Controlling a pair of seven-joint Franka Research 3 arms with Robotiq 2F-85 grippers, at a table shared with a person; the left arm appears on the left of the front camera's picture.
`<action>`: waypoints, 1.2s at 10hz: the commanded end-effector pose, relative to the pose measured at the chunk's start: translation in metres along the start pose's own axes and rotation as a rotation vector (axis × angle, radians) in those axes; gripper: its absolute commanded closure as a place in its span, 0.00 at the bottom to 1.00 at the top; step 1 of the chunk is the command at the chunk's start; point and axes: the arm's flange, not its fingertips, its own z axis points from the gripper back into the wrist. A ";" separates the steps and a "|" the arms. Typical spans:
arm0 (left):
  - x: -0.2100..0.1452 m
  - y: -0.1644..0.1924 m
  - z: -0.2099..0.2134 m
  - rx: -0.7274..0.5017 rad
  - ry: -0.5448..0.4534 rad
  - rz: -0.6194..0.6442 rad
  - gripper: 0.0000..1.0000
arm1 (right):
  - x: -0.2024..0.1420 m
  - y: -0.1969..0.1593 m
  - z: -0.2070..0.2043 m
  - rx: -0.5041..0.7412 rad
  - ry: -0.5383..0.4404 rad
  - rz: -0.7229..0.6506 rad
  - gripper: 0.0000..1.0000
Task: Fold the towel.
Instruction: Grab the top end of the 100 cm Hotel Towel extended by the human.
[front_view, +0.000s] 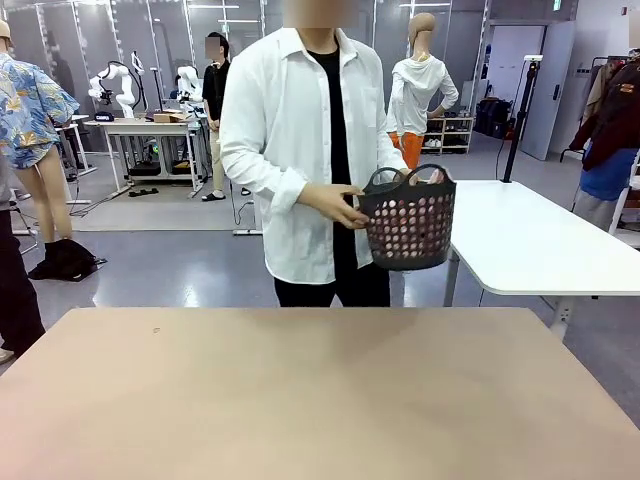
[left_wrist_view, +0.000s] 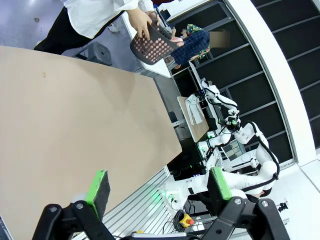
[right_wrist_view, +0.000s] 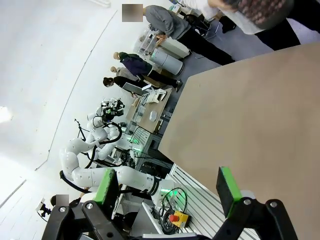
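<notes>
Beyond the tan table (front_view: 300, 400), far ahead of the wide-open, empty left gripper (left_wrist_view: 157, 184) and right gripper (right_wrist_view: 167, 184), a person (front_view: 290, 150) holds a dark basket (front_view: 440, 192) with the towel (front_view: 398, 223) bunched inside, its long axis hidden.

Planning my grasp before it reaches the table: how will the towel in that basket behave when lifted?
The towel shows pink through the holes of the basket, crammed inside it, so it is probably floppy and will sag from any pinch point. The person holds the loaded basket up seemingly easily, so it is likely light.
</notes>
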 end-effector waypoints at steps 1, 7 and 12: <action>-0.001 0.001 0.000 -0.023 -0.010 -0.021 0.00 | 0.003 0.001 0.002 0.006 -0.004 0.023 0.00; -0.001 0.001 0.000 -0.023 -0.010 -0.021 0.00 | 0.003 0.001 0.002 0.006 -0.004 0.023 0.00; -0.001 0.001 0.000 -0.023 -0.010 -0.021 0.00 | 0.003 0.001 0.002 0.006 -0.004 0.023 0.00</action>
